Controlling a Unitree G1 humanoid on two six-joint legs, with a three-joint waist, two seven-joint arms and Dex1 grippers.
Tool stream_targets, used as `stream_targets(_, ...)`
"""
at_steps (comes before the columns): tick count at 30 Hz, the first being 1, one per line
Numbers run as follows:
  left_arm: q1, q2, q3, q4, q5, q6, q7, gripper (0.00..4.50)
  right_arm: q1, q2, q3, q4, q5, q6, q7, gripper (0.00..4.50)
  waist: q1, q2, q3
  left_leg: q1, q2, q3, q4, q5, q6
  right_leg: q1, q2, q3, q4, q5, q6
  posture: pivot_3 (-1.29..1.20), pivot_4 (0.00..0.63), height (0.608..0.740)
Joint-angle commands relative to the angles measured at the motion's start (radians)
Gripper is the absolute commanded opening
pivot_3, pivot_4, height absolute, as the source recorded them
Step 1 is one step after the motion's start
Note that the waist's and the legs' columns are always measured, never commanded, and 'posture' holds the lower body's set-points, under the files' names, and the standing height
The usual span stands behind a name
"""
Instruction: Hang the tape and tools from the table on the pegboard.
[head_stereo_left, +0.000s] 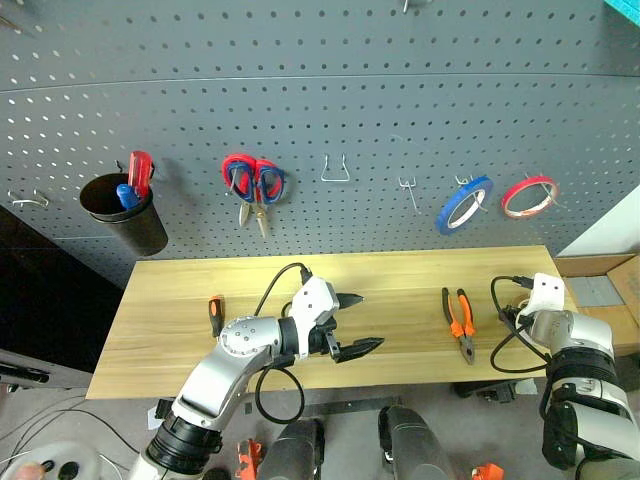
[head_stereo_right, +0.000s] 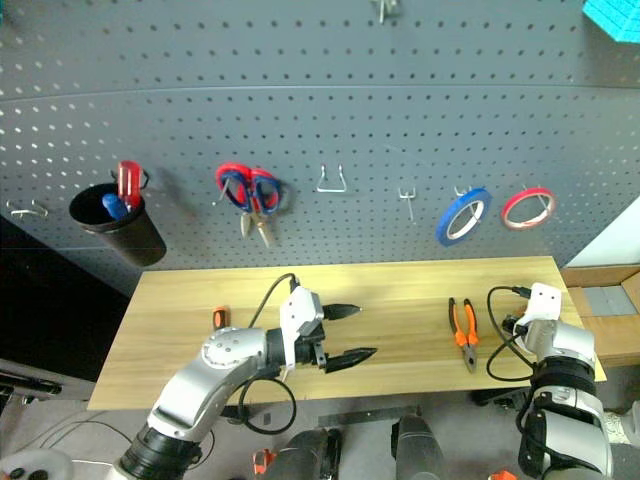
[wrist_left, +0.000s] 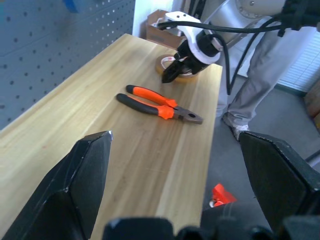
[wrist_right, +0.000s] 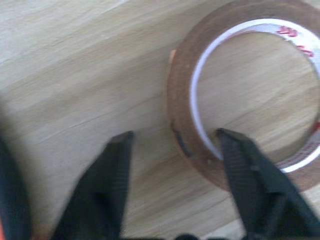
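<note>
The light wood tabletop (head_stereo_left: 400, 275) stands against the dark grey pegboard (head_stereo_left: 330, 90). At its right end, the right gripper (wrist_right: 172, 145) straddles the wall of the yellow tape roll (wrist_right: 187, 100), fingers not yet clamped. The orange-handled pliers (head_stereo_left: 459, 320) lie just left of it. The left gripper (head_stereo_left: 356, 323) hovers spread wide above the tabletop's front middle, and the screwdriver (head_stereo_left: 214, 314) lies towards the left end.

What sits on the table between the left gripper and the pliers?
Nothing: bare table between the left gripper and the pliers, seen in both eye views and the left wrist view.
</note>
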Motion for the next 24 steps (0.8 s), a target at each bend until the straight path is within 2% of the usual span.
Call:
stream_targets(1, -0.038, -0.02, 0.016, 0.023, -0.019, -0.034, -0.009, 4.34, 0.003, -0.013, -0.007, -0.037, 0.011, 0.003, -0.001, 1.14, -0.003, 0.0, 0.0, 0.0, 0.0, 0.0, 0.0, 0.0, 0.0, 0.0, 0.0, 0.0, 0.0, 0.0, 0.0, -0.18, 0.237, 0.74)
stream_targets(4, -0.082, -0.062, 0.03, 0.089, -0.003, -0.089, 0.012, 4.34, 0.047, -0.028, 0.01, -0.147, 0.006, 0.023, 0.014, 0.15, -0.003, 0.0, 0.0, 0.0, 0.0, 0.001, 0.0, 0.0, 0.0, 0.0, 0.0, 0.0, 0.0, 0.0, 0.0, -0.21, 0.228, 0.74)
stream_targets(9, -0.152, -0.158, 0.118, 0.22, -0.013, -0.228, 0.093, 4.34, 0.246, -0.059, 0.044, -0.656, 0.116, 0.084, 0.197, 0.1, -0.005, 0.003, -0.002, -0.003, 0.0, 0.0, 0.0, 0.001, -0.001, -0.002, 0.0, 0.0, 0.0, 0.001, 0.001, -0.27, 0.206, 0.74)
stream_targets(13, -0.166, -0.182, 0.178, 0.299, -0.013, -0.343, 0.098, 4.34, 0.469, -0.088, 0.048, -1.167, 0.341, 0.122, 0.4, 0.1, -0.026, 0.005, -0.003, -0.003, 0.0, 0.001, 0.001, 0.001, -0.003, -0.002, 0.0, -0.001, -0.002, 0.001, 0.004, -0.34, 0.193, 0.74)
stream_targets(15, -0.164, -0.191, 0.194, 0.322, -0.021, -0.386, 0.088, 4.34, 0.52, -0.096, 0.04, -1.298, 0.417, 0.127, 0.441, 0.1, -0.039, 0.005, -0.003, -0.003, 0.002, 0.001, 0.001, 0.001, -0.004, -0.001, 0.001, -0.001, -0.002, 0.0, 0.005, -0.34, 0.189, 0.74)
stream_targets(17, -0.151, -0.197, 0.216, 0.326, -0.031, -0.419, 0.09, 4.34, 0.51, -0.085, 0.065, -1.43, 0.478, 0.083, 0.458, 0.1, -0.054, 0.005, -0.003, -0.002, 0.002, 0.003, 0.002, -0.001, -0.001, -0.001, 0.002, -0.002, -0.002, 0.002, 0.007, -0.35, 0.179, 0.74)
stream_targets(19, -0.145, -0.201, 0.227, 0.333, -0.03, -0.442, 0.096, 4.34, 0.457, -0.075, 0.11, -1.479, 0.502, 0.063, 0.449, 0.1, -0.064, 0.004, -0.004, -0.002, 0.001, 0.004, 0.003, -0.001, 0.0, -0.001, 0.002, -0.001, -0.002, 0.003, 0.009, -0.35, 0.173, 0.74)
stream_targets(24, -0.147, -0.2, 0.244, 0.351, -0.02, -0.471, 0.121, 4.34, 0.233, -0.032, 0.271, -1.399, 0.407, 0.009, 0.357, 0.1, -0.08, 0.001, -0.006, -0.001, 0.001, 0.004, 0.004, 0.004, 0.0, 0.0, 0.002, 0.0, -0.002, 0.005, 0.013, -0.32, 0.159, 0.74)
